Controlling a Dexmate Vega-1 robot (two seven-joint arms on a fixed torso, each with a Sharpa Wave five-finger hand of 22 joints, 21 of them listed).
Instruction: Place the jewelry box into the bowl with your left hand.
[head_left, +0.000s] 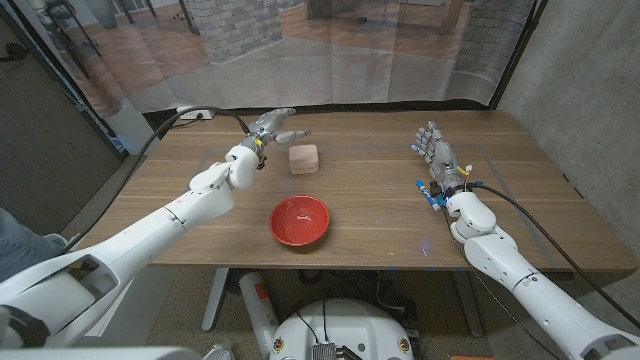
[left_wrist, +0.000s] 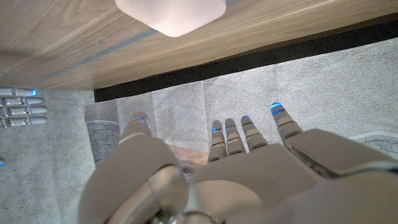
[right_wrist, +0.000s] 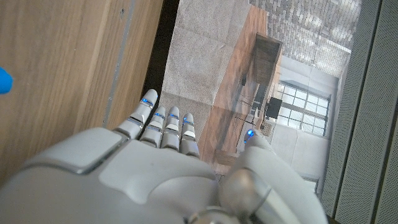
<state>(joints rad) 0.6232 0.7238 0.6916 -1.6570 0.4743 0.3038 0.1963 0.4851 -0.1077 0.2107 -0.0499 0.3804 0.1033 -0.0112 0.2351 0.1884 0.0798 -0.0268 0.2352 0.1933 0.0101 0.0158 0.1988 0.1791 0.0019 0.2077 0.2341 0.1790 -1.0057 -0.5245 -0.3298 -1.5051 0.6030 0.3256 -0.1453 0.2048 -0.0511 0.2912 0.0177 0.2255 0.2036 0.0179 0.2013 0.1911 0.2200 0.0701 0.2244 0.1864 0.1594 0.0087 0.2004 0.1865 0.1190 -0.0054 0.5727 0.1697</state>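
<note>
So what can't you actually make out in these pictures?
- Small pale wooden jewelry box: lid and clasp too small in the head view; the left wrist view's edge cuts it off, blurred.
- Blue object by the right hand: too small, partly behind the wrist.
- Round red bowl: underside hidden.

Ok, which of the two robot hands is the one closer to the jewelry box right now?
The left hand: its fingers reach just above the jewelry box, holding nothing. The right hand stands far across the table.
</note>
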